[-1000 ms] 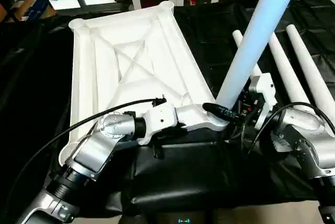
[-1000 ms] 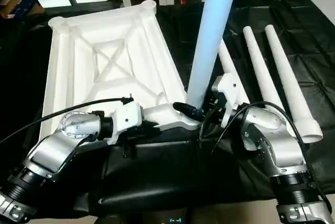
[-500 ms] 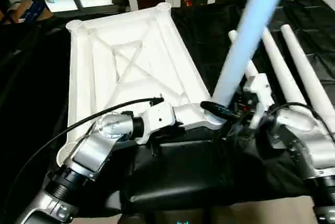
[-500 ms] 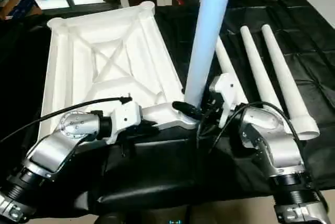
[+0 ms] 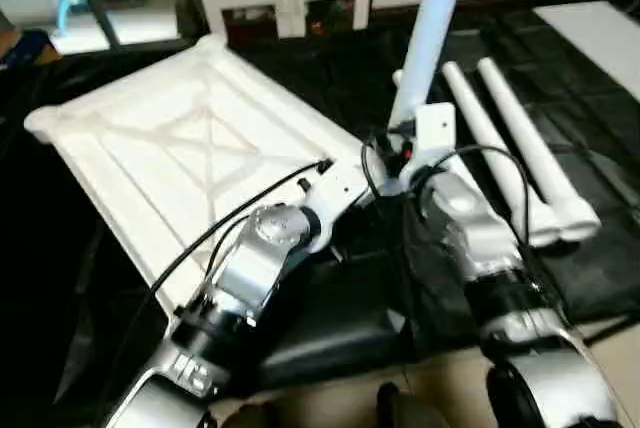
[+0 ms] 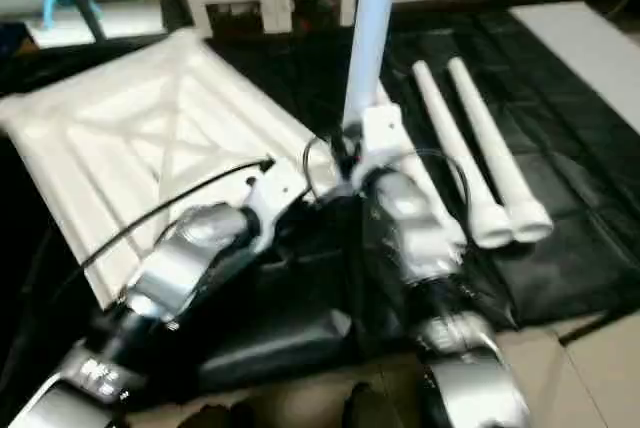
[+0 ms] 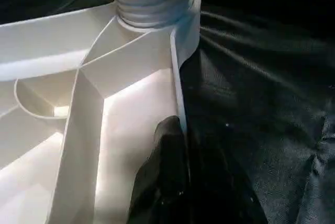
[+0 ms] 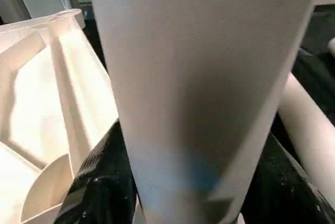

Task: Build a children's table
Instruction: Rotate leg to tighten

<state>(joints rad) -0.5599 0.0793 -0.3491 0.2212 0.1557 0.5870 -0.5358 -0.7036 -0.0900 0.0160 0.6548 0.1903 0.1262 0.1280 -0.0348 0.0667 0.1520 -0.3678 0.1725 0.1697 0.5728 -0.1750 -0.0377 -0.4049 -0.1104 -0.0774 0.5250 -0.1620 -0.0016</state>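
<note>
Here the right gripper (image 8: 180, 203) clasps the upright leg (image 5: 428, 33) low down, a black finger on either side, the leg's foot sitting in the near corner socket (image 7: 157, 12) of the top (image 5: 170, 163). The left gripper (image 7: 172, 182) is pinched shut on that top's rim just beside the socket, steadying it upside down on the black cloth (image 5: 340, 68). To seat it well, I judge the leg should be kept plumb and pressed straight down while the left holds the rim firm; three spare legs (image 5: 520, 163) lie to the right.
</note>
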